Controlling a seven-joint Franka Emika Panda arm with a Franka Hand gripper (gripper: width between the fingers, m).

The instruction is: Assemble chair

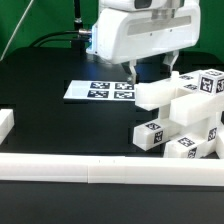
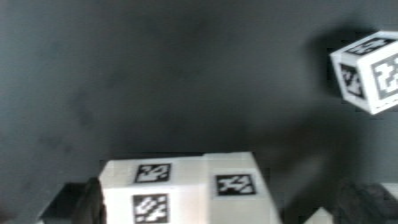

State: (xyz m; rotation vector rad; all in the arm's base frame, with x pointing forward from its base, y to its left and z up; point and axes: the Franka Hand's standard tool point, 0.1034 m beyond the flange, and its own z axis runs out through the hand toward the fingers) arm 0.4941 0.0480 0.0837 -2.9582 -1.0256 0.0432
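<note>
Several chunky white chair pieces (image 1: pixel 185 125) with black-and-white tags lie heaped at the exterior view's right. One white block (image 1: pixel 157 95) sits at the heap's far-left edge, right under my gripper (image 1: pixel 151 75). In the wrist view this block (image 2: pixel 178 185) shows three tags and lies between my fingers, close to one finger (image 2: pixel 75 205), with a dark gap to the other. The jaws stand wide apart, so the gripper (image 2: pixel 214 212) is open around the block. Another tagged chair piece (image 2: pixel 370 68) lies farther off on the black table.
The marker board (image 1: pixel 100 90) lies flat on the table at the exterior view's left of my gripper. A long white border bar (image 1: pixel 110 170) runs along the front, and a short one (image 1: pixel 5 125) sits at the left edge.
</note>
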